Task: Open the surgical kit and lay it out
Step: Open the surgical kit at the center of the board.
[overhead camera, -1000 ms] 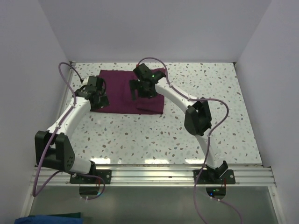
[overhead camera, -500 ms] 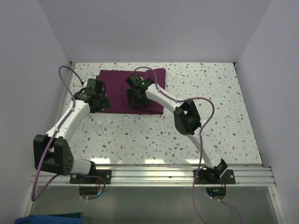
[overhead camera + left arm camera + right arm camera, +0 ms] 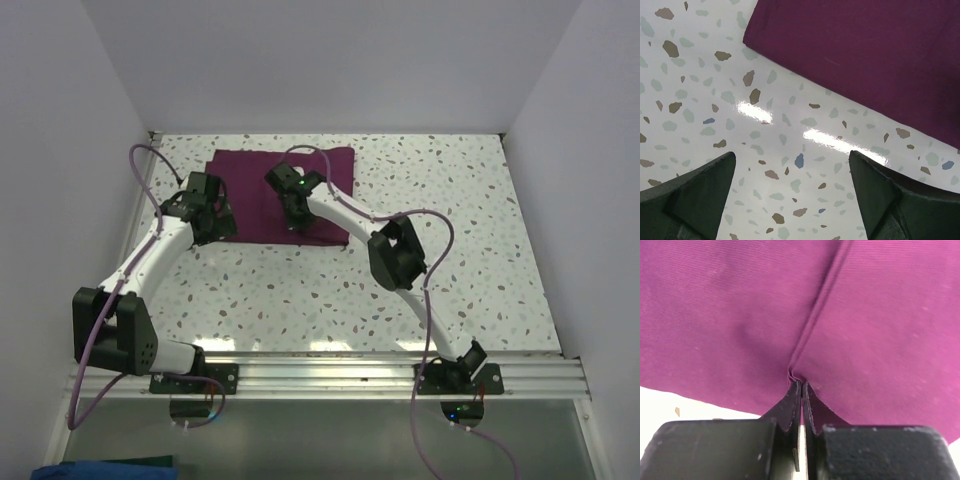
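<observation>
The surgical kit (image 3: 250,190) is a folded dark maroon cloth wrap lying flat at the back left of the speckled table; no tray or instruments show. My right gripper (image 3: 298,222) is down on the wrap's near right part. In the right wrist view it (image 3: 801,383) is shut, pinching a small ridge of the cloth (image 3: 740,315) where a crease runs away from the tips. My left gripper (image 3: 206,216) hangs open by the wrap's near left corner. In the left wrist view it (image 3: 791,155) is over bare table, with the cloth (image 3: 865,55) just beyond its fingers.
White walls close in the table on the left, back and right. Purple cables (image 3: 150,190) loop off both arms. The right arm's elbow (image 3: 395,255) stands over the table's middle. A metal rail (image 3: 320,375) runs along the near edge.
My right gripper came straight down onto the wrap and closed from open onto a fold of cloth. The left gripper stayed open and barely shifted.
</observation>
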Controlling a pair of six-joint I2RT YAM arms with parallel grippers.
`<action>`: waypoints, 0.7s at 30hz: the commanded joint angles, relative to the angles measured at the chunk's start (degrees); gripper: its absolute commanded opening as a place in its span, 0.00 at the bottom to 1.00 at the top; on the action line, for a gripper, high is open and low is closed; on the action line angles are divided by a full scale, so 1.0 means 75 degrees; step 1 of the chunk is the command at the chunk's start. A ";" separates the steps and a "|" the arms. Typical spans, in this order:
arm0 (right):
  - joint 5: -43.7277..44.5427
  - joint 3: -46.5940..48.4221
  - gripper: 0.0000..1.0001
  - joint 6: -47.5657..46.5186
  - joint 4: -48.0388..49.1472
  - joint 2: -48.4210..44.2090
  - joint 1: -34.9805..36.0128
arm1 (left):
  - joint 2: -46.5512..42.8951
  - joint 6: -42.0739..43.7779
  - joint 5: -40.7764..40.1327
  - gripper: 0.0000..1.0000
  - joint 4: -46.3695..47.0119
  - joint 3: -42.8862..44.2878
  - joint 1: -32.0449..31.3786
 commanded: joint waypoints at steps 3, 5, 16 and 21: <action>0.1040 -0.0522 0.00 -0.0137 -0.0389 -0.1983 -0.0531 | 0.0136 0.0112 0.0097 0.99 0.0405 0.0120 0.0012; 0.1252 -0.0887 0.00 -0.0137 -0.0389 -0.2501 -0.0835 | 0.0230 0.0123 0.0073 0.99 0.0417 0.0214 0.0001; 0.2435 -0.5327 0.00 0.0284 0.0116 -0.5022 -0.2535 | 0.0652 0.0100 0.0354 0.96 0.0323 0.0636 0.0000; 0.2730 -0.6559 0.00 0.0788 0.0022 -0.5211 -0.3098 | 0.0594 0.0053 0.0483 0.96 0.0241 0.0484 -0.0011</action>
